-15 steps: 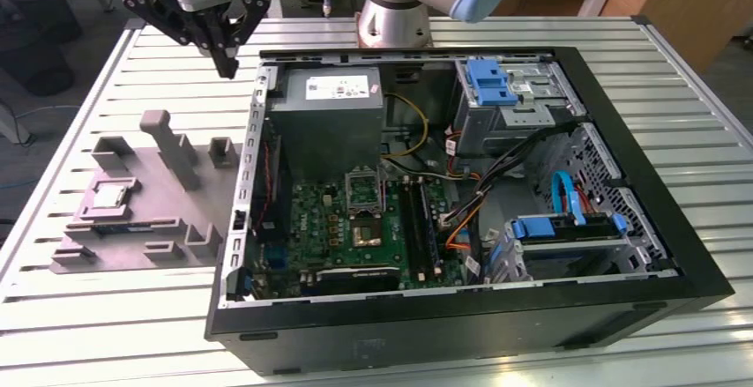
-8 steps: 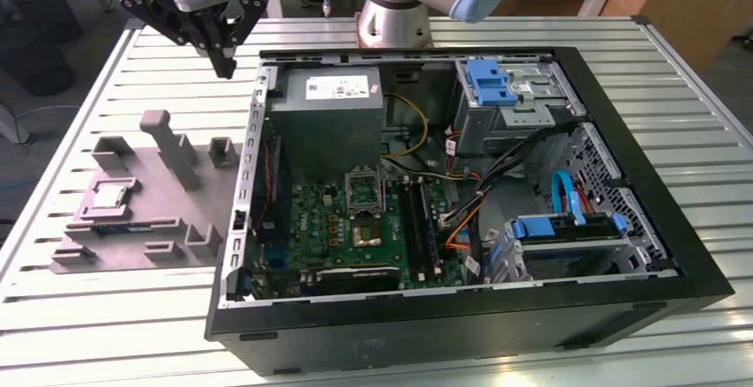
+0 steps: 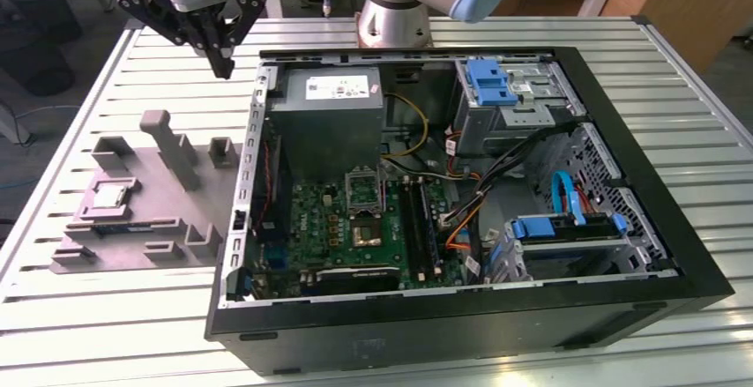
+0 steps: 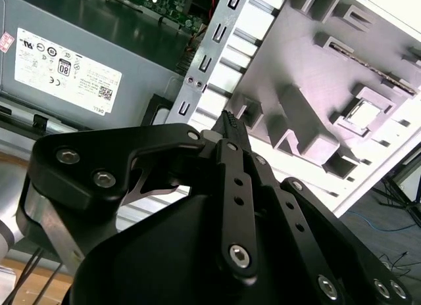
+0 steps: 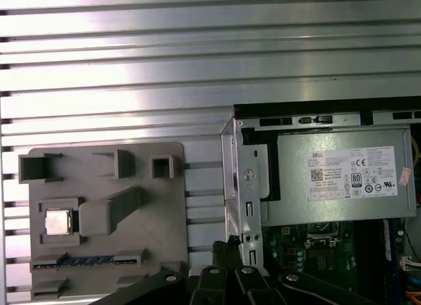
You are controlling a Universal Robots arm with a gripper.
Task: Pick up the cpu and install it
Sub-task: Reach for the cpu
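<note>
The cpu (image 3: 109,195) is a small silvery square lying in a recess of the grey plastic tray (image 3: 153,246), on the table at the exterior view's left of the open computer case. It also shows in both wrist views (image 4: 364,114) (image 5: 58,221). My gripper (image 3: 221,68) hangs in the air above the table beyond the tray, near the case's back corner. Its black fingers (image 4: 228,124) meet at a point, shut on nothing. The bare socket (image 3: 366,229) sits on the green motherboard, with its dark frame (image 3: 361,183) raised open.
The black case (image 3: 659,228) lies on its side on the slatted metal table (image 3: 106,334). A grey power-supply box (image 3: 333,118) sits by the motherboard, and blue drive caddies (image 3: 567,226) and cables sit at the exterior view's right. The tray has upright posts (image 3: 176,149) and holds a memory stick (image 5: 85,259).
</note>
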